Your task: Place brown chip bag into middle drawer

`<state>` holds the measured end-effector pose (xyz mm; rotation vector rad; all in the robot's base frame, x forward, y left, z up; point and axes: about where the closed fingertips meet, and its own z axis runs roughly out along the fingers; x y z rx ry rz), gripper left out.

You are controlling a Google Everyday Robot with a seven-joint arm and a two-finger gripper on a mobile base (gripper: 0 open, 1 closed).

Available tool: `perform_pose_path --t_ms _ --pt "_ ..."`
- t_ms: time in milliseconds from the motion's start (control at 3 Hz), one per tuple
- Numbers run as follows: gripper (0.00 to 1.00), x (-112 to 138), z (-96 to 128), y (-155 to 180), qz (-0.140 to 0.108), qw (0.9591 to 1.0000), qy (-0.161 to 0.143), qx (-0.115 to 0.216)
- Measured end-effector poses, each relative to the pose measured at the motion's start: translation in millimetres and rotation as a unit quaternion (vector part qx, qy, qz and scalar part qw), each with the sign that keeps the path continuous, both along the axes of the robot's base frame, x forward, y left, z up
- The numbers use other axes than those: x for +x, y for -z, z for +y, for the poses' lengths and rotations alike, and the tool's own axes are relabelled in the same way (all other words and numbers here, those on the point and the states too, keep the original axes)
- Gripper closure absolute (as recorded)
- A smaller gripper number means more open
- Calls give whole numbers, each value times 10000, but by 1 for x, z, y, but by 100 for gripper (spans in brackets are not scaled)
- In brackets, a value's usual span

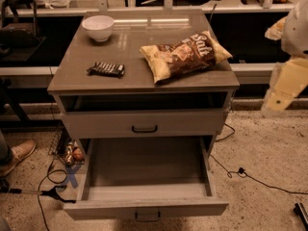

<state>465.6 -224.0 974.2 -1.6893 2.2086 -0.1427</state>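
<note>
The brown chip bag (185, 56) lies flat on the right half of the cabinet top, with pale yellow ends and white script lettering. The middle drawer (147, 209) is pulled wide open below it, and its deep box is empty. Its dark handle faces the front. My gripper (281, 93) is at the end of the pale arm at the right edge. It hangs beside the cabinet's right side, higher than the cabinet top, and is apart from the bag and the drawer.
A white bowl (98, 27) stands at the back left of the grey top (130, 78). A small dark snack bar (106, 69) lies in front of it. The upper handled front (144, 124) is closed. Cables (250, 174) and a shoe (18, 154) lie on the floor.
</note>
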Motion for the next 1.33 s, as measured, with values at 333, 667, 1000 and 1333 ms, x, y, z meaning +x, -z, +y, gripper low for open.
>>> perform_pose_path --t_ms 333,667,1000,1333 --pt "0 90 -17 15 -517 9986 -3 -93" --pt "0 154 -23 31 -768 9969 -54 -186" --pt "0 215 -17 54 -886 9955 -226 -235" --pt "0 261 0 77 -902 9943 -475 -311"
